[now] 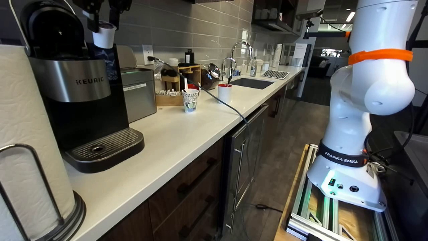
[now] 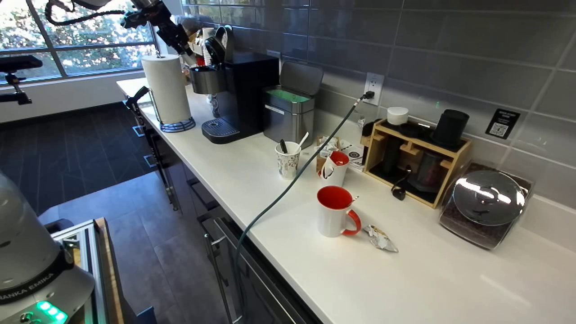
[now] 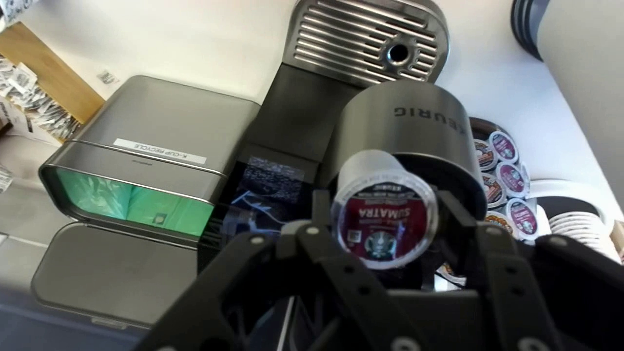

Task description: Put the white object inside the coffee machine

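The white object is a small pod with a maroon printed lid (image 3: 385, 219). It also shows in both exterior views (image 1: 104, 36) (image 2: 189, 59). My gripper (image 3: 388, 207) is shut on it, one finger on each side, and holds it in the air. In an exterior view the gripper (image 1: 104, 24) is at the upper left, beside the machine's raised top. The coffee machine (image 1: 73, 82) is black with a silver front, and its domed top is tipped up. In the wrist view the pod overlaps the machine's silver round head (image 3: 409, 122). The pod holder inside is mostly hidden.
A paper-towel roll (image 2: 166, 90) stands beside the machine. A grey recycle box (image 2: 288, 112) with its lid up stands on the other side. A rack of pods (image 3: 507, 165) is close by. A patterned cup (image 1: 190, 100) and a cable (image 2: 288, 189) are farther along the counter.
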You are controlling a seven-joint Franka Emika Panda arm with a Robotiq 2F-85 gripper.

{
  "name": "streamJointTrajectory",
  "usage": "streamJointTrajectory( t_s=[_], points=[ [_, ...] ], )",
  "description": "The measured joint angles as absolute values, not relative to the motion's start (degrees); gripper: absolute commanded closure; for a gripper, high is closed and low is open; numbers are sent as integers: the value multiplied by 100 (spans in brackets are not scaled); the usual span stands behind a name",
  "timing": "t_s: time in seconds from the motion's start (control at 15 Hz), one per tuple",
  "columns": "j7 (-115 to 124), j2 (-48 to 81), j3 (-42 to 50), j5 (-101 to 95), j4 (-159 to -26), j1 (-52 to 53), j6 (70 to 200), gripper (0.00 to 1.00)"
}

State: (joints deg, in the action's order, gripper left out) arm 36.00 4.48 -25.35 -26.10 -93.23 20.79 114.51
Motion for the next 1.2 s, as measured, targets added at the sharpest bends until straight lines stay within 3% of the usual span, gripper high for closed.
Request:
streamJointTrajectory(
  t_s=[1.2],
  points=[
    [3333, 2048, -1533, -2618, -7321, 3139, 10915, 71]
  ],
)
